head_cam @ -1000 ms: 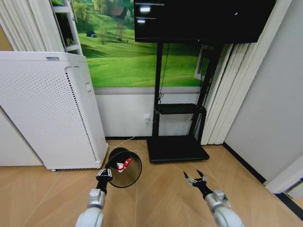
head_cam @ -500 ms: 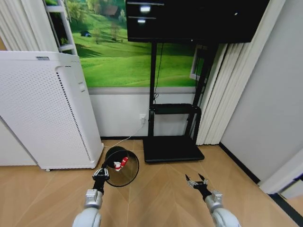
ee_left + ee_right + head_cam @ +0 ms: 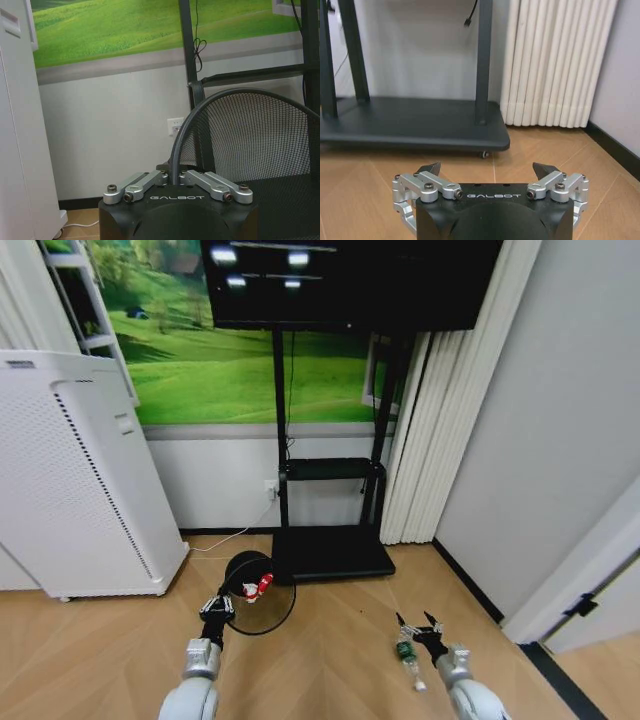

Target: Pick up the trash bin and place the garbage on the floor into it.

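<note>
A tall white perforated appliance (image 3: 75, 475) stands at the left of the head view against the wall, a white cable (image 3: 232, 537) running along the floor from its side toward a wall socket (image 3: 270, 488). Beside it a black television stand (image 3: 327, 552) rises on two posts to a dark screen (image 3: 350, 280), its flat base resting on the wooden floor (image 3: 320, 660), with white pleated curtains (image 3: 425, 440) hanging just to its right. In front of the stand's base, the trash bin (image 3: 258, 592) is tipped with its open mouth facing the camera, held off the floor by the left gripper (image 3: 217, 606), whose fingers are clamped together on the rim; the left wrist view shows the dark rim passing between the two closed fingers and the mesh wall (image 3: 250, 140) curving away to one side. Inside the bin lies a red-and-white wrapper (image 3: 258, 588), against the mesh near the upper middle. The right gripper (image 3: 423, 625) hangs low over the floor at the lower right, its fingers spread wide with nothing between them, as the right wrist view confirms. Just beside it, toward the robot's left, the clear plastic bottle (image 3: 406, 661) with a green label lies on the floor.
</note>
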Available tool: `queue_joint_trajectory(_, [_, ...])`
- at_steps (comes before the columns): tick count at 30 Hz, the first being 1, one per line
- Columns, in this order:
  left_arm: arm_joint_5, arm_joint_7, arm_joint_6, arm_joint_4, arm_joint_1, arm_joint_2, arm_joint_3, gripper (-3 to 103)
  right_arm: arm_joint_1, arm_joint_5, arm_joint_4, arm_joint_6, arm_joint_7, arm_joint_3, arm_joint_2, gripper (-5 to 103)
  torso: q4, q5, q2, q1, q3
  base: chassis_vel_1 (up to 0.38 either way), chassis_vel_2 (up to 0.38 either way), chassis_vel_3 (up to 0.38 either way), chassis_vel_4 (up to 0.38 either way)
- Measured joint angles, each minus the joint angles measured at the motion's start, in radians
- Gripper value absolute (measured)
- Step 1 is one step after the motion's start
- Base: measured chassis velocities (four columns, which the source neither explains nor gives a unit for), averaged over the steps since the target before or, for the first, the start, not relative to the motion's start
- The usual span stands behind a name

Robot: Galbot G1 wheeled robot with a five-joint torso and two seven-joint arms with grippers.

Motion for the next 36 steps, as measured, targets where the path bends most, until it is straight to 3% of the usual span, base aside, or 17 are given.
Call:
queue_joint_trajectory(2, [0.002, -0.002, 0.001, 0.005, -0.004, -0.001, -0.001, 3, 0.001, 0.022, -0.002, -0.088, 0.007, -0.040, -0.026, 100, 0.0004, -0.0005, 0.000, 0.000, 0.000, 0.024, -0.037, 0.072, 0.004])
queue_joint_trajectory(10, [-0.002, -0.004, 0.009, 0.014, -0.016, 0.005, -0.006, 3, 0.009, 0.054, -0.081, -0.139, 0.037, -0.149, -0.031, 100, -0.0001, -0.0005, 0.000, 0.000, 0.000, 0.052, 0.052, -0.041, -0.050])
queue_joint_trajectory(16, [-0.005, -0.007, -0.001, 0.036, -0.020, 0.006, -0.009, 3, 0.097, 0.035, -0.219, -0.173, 0.087, -0.209, 0.008, 100, -0.0002, -0.0003, 0.000, 0.000, 0.000, 0.000, 0.000, 0.000, 0.000])
queue_joint_trajectory(23, [-0.008, -0.008, -0.003, 0.040, -0.026, 0.005, -0.007, 3, 0.153, 0.000, -0.339, -0.168, 0.093, -0.227, 0.028, 100, -0.0003, -0.0002, 0.000, 0.000, 0.000, 0.000, 0.000, 0.000, 0.000])
queue_joint_trajectory(30, [-0.007, -0.011, -0.005, 0.047, -0.029, 0.003, -0.005, 3, 0.169, -0.060, -0.394, -0.113, 0.075, -0.217, 0.056, 103, 0.0000, -0.0002, 0.000, 0.000, 0.000, 0.000, 0.000, 0.000, 0.000])
queue_joint_trajectory(36, [-0.005, -0.011, -0.005, 0.050, -0.029, 0.001, -0.001, 3, 0.170, -0.067, -0.399, -0.094, 0.047, -0.213, 0.057, 85, -0.0002, -0.0003, 0.000, 0.000, 0.000, 0.000, 0.000, 0.000, 0.000])
